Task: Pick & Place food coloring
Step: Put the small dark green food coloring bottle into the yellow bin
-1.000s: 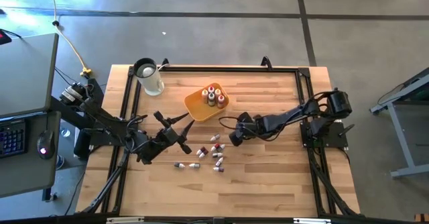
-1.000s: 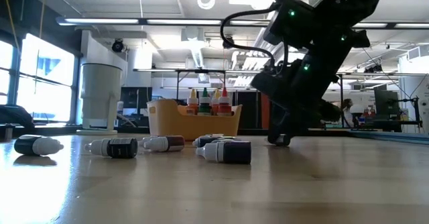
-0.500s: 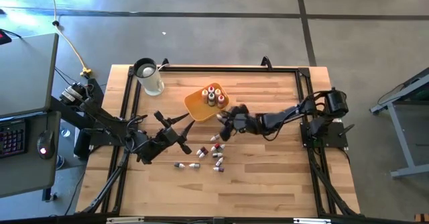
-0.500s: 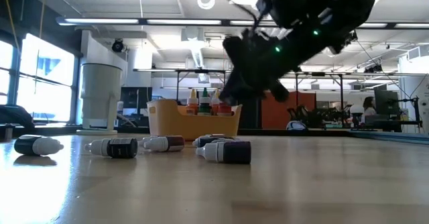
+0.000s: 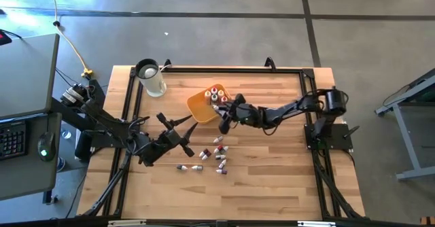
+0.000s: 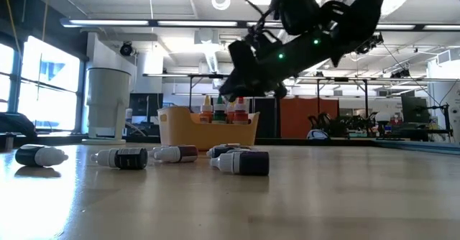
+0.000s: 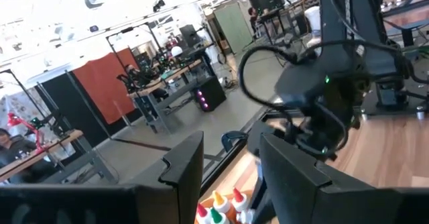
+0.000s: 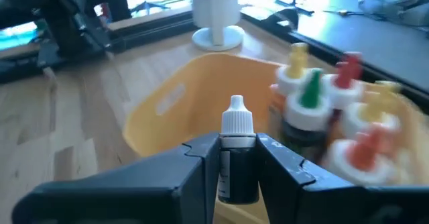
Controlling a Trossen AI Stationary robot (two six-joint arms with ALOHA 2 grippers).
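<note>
Several small food coloring bottles [image 5: 209,158] lie on their sides on the wooden table, seen in the low view as a row of bottles [image 6: 144,156]. Several more bottles [image 5: 217,96] stand upright in the yellow-orange tray [image 5: 201,105]. My right gripper [image 5: 224,111] hovers at the tray's right edge, shut on a dark bottle [image 8: 236,167] with a white cap. My left gripper [image 5: 182,126] waits open above the table, left of the lying bottles. My right gripper pinches the dark bottle by its body [image 8: 224,174], one finger [image 8: 194,160] on each side. The white cap [image 8: 237,121] sticks out past the fingertips. The bottle is lifted clear of the table, above the near part of the tray.
A white jug [image 5: 150,77] stands at the table's far left corner. A black frame [image 5: 309,84] runs along the table's far and side edges. Bare wood lies right of the bottles and along the near edge.
My right gripper has risen from the table beside the lying bottles and moved left and toward the far edge, up to the tray, carrying the dark bottle clear of the table. My left arm has kept still.
</note>
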